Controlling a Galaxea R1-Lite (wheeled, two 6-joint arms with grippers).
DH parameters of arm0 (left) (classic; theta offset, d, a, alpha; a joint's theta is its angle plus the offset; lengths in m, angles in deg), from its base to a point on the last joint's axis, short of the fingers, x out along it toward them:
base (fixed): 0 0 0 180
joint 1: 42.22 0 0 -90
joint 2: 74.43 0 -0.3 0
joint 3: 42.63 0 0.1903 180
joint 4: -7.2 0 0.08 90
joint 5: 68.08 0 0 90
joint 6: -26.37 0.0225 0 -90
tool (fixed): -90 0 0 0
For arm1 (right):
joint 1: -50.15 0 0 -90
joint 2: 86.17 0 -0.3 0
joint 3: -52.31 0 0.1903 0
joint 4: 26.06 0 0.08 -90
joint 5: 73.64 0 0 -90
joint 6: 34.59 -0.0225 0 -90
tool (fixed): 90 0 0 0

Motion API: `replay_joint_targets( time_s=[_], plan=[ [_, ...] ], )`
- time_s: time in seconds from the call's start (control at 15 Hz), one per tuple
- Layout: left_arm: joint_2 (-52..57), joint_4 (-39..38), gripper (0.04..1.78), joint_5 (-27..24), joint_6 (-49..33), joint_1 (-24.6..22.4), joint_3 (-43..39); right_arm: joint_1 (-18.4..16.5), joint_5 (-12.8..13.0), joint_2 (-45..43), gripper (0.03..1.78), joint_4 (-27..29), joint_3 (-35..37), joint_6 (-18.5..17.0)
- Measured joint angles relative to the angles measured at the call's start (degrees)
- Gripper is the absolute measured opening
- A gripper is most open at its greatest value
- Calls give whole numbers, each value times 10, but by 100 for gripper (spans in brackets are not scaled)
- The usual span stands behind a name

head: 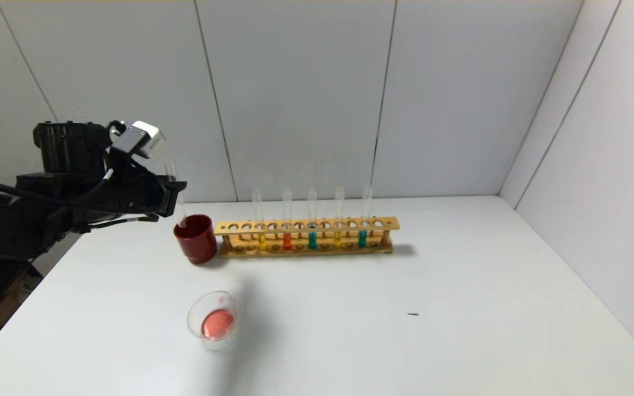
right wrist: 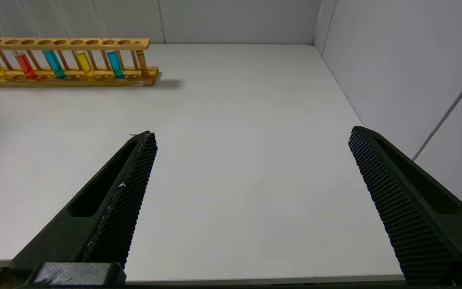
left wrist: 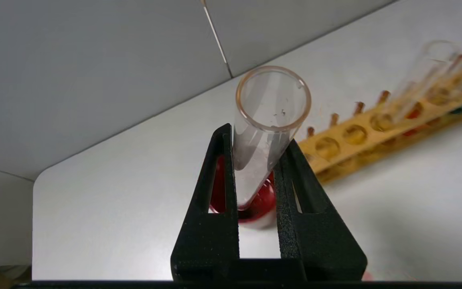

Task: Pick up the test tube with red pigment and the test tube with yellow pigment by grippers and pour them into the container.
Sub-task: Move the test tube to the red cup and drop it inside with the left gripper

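Head view: left end effector hovers above the opaque dark red cup, closed on a slim clear glass test tube that looks empty, its rounded bottom dipping into the cup's mouth. Left wrist view confirms: black fingers clamp the tube at mid-length, tube near upright with a slight tilt, open rim toward the camera, faint residue on the inner wall.

Low clear glass container with pour lip sits on the white desk, well in front of the cup, holding a shallow pink-red pool. Judged: red pour done, spent tube being discarded.

Wooden rack beside the cup holds yellow, orange-red, teal, yellow, teal tubes. The clear glass test tube with yellow pigment stands nearest the cup.

Right end effector, seen only in its wrist view, fingers spread wide, idle over bare desk, well apart from the rack.

Next: release tube into cup, then grasp a yellow tube high on its glass.
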Motion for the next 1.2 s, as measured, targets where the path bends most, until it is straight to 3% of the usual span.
replay_joint_targets(
  time_s=[1.2],
  plan=[
    [-156,-33,31,-1,-4,-5,51,0,0,0,175,0,0,0]
  ],
)
